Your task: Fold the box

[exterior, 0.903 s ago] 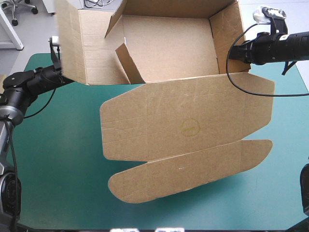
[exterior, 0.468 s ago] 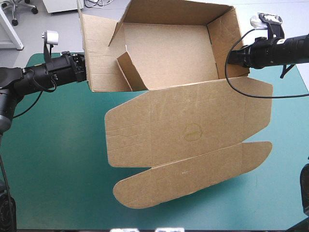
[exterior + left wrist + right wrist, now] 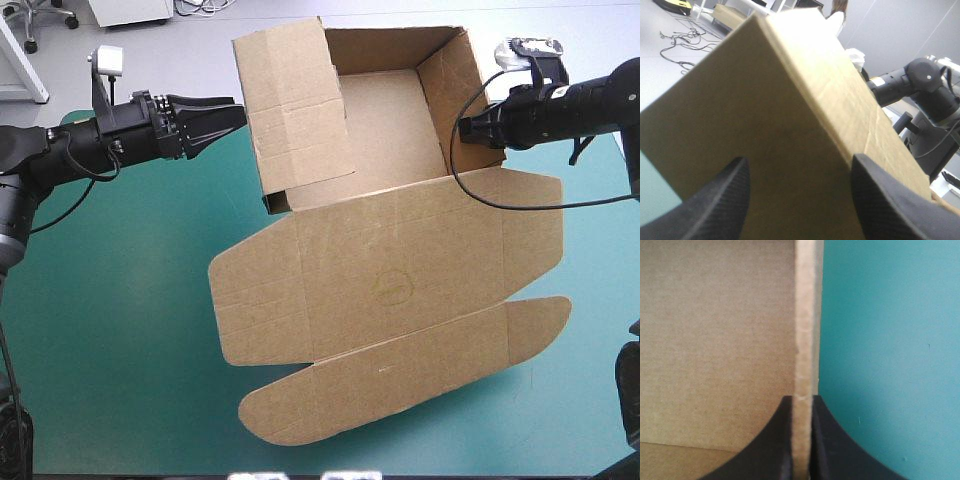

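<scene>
Box (image 3: 400, 250) wall pinched in right jaws, left jaws spread beside it.

1. The table (image 3: 110, 330) has an unevenly lit teal-green cover.
2. Beyond its far edge is pale grey floor (image 3: 200, 40), with a chair's wheeled base (image 3: 45, 20) and a white cabinet (image 3: 130, 10) past the far left corner.
3. Loose dark cables (image 3: 677, 37) trail over that floor, and a plain grey wall (image 3: 900, 25) stands behind.

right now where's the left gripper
In the high view the left gripper is over the table's far left part, fingers open, pointing at the outer face of the box's raised left wall; contact can't be judged.
</scene>
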